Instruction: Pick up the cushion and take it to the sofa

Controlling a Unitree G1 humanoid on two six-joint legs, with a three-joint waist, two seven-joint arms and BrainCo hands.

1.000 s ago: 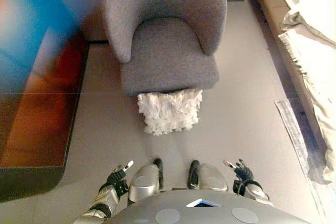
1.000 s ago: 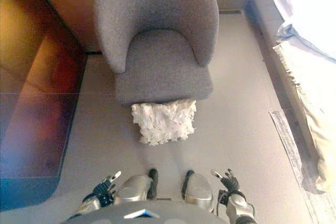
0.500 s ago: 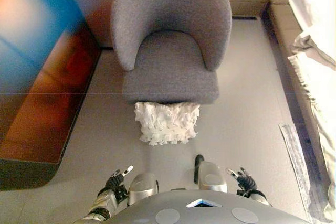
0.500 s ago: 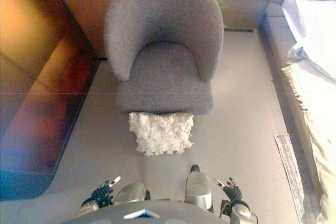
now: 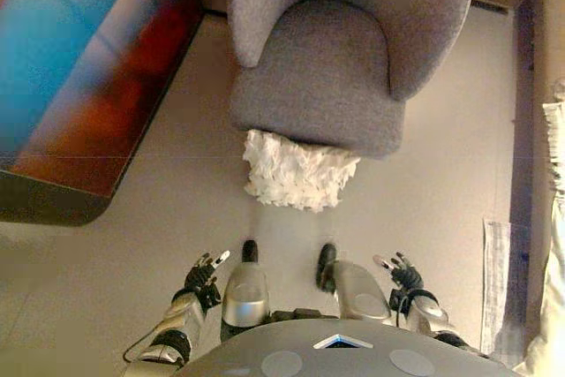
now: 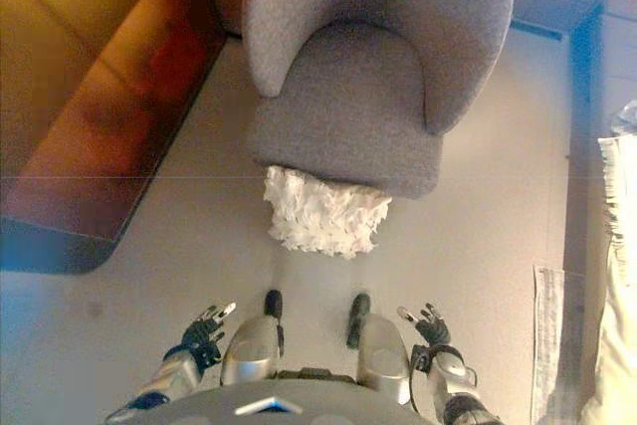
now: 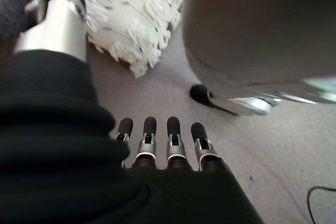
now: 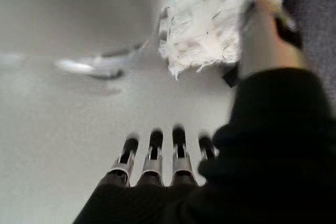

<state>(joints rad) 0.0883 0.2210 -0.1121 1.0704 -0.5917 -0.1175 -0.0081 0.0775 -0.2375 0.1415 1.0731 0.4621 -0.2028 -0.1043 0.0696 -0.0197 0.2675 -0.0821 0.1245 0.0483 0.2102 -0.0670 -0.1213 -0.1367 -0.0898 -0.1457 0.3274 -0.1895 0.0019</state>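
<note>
A white shaggy cushion lies on the floor, leaning against the front edge of a grey armchair. It also shows in the left wrist view as the cushion and in the right wrist view as the cushion. My left hand hangs low at my side with straight fingers, well short of the cushion. My right hand hangs on the other side, its fingers straight too, holding nothing.
A dark glossy cabinet or screen runs along the left. A bed with pale covers stands at the far right, with a light mat on the floor beside it. Grey floor lies between me and the armchair.
The whole view has shifted and turned: the armchair and cushion now sit higher and tilted right. Both hands stay low at my sides, open.
</note>
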